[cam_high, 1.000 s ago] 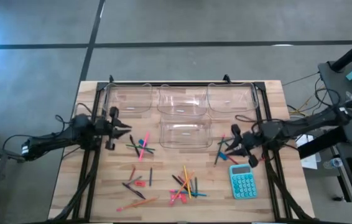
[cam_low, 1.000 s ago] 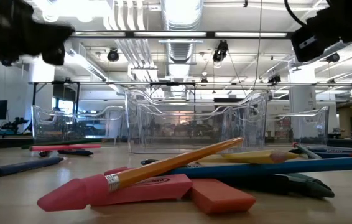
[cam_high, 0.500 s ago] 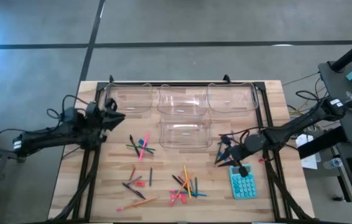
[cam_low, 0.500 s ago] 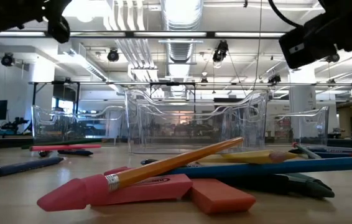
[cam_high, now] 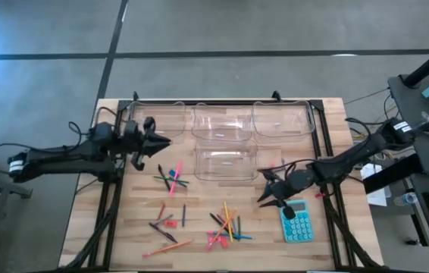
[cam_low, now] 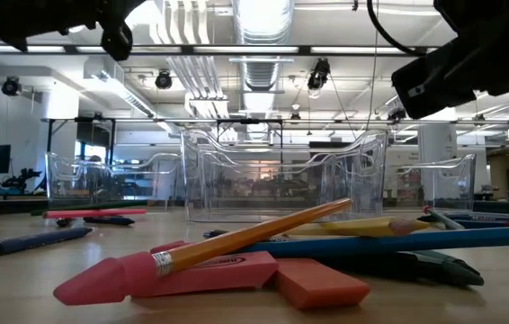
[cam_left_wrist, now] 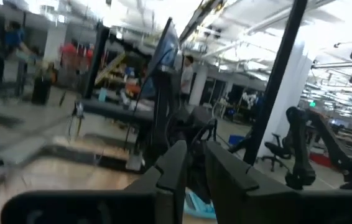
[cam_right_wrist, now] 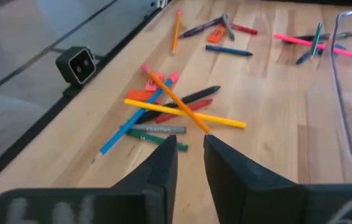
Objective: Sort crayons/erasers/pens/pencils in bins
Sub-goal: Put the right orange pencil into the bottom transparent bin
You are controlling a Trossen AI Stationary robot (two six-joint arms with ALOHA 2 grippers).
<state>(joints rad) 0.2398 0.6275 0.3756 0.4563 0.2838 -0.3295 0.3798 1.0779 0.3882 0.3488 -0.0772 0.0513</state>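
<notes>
Four empty bins (cam_high: 227, 161), scattered pencils (cam_high: 228, 221), both end effectors raised

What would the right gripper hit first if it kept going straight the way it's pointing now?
Probably the pile of crossed sticks: the right gripper points at the orange pencil lying over the yellow pencil. How high it sits above the table is unclear.

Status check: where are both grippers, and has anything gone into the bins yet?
Left gripper empty, near the back-left bin. Right gripper empty, fingers slightly apart, beside the calculator. All four bins look empty. Pencils, pens, crayons and erasers still scattered on the table.
</notes>
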